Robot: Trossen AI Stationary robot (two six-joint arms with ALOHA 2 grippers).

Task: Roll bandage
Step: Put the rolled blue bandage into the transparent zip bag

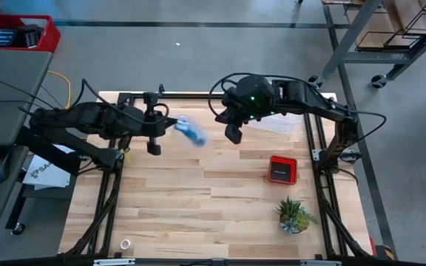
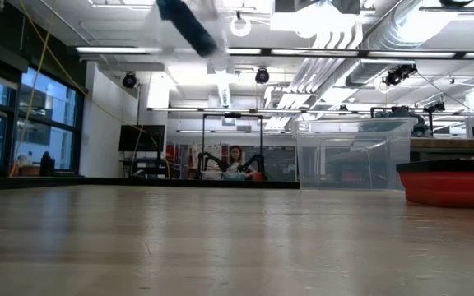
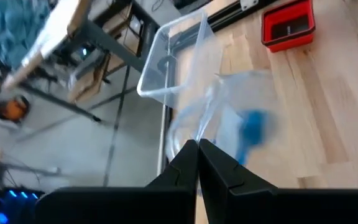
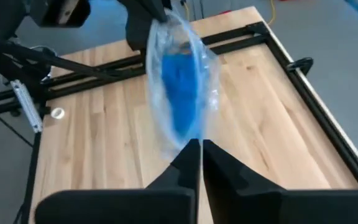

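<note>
Bandage, a bright blue soft fabric strip, is sitting inside a crinkled clear plastic bag that is hanging in the air between the two arms, well above the light wooden slatted table. The left gripper is pinching one edge of that bag with its dark fingers drawn together, so the bandage is lying just ahead of its fingertips and slightly off to one side. The right gripper is holding nothing, fingers likewise closed, with the blue strip directly beyond its tips. Only the left hand is gripping the bag; neither is touching the fabric itself.

In the right wrist view the strip's long axis is running straight away from the right gripper toward the left one, along the line joining the two hands. In the high view the blue mass is sitting much closer to the left gripper than to the right gripper, so the left hand is the nearer one.

The bandage probably has to come out of the bag before any rolling can begin. A slip at the left gripper's pinch is looking like the main risk.

Behind the grippers, a clear plastic box is standing on the table.
</note>
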